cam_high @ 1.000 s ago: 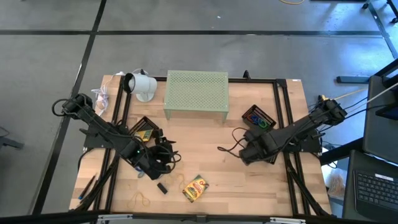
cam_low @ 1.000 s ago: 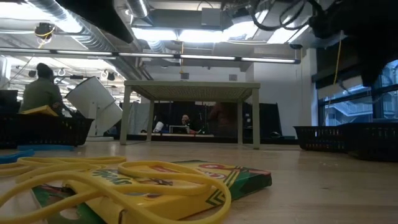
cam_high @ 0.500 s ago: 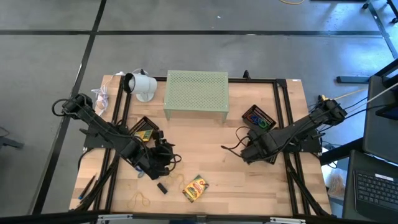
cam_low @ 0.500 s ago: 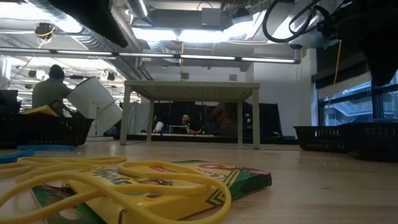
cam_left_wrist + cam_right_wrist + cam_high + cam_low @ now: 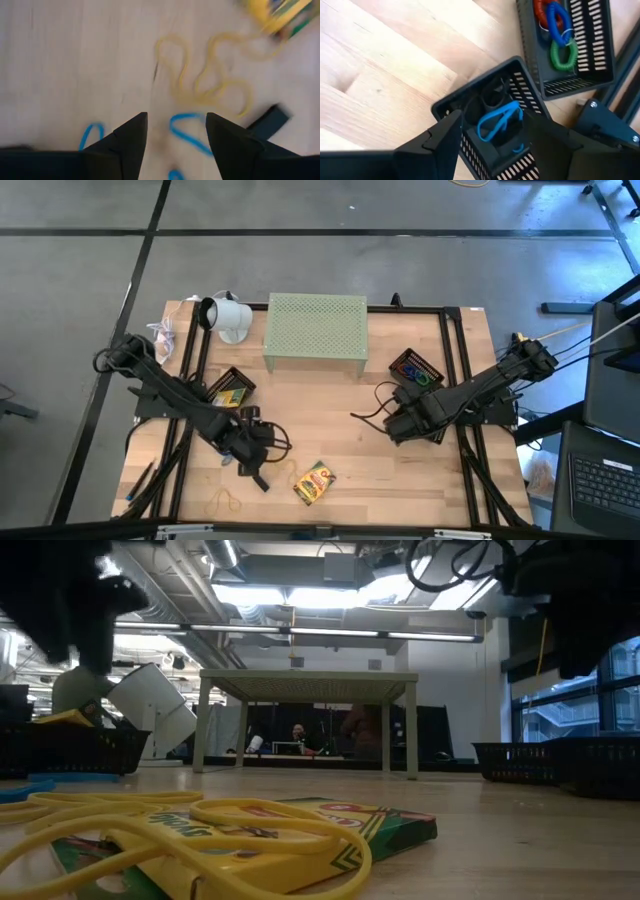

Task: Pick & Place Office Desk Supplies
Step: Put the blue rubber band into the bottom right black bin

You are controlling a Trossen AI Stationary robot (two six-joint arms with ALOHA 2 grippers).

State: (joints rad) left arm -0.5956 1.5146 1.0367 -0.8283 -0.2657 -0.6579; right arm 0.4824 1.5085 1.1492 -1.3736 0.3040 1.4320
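One blue band (image 5: 498, 120) inside a mesh tray (image 5: 530, 145) shows only from the right wrist.

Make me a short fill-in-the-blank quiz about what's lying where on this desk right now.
1. Under the right pincer, the band lying in the mesh tray is ____.
2. In the other tray, the coil nearest the open end is ____.
3. The left pincer hovers over a blue band with its jaws ____.
4. The crayon box lies on the ____.

Missing words: blue; green; open; table
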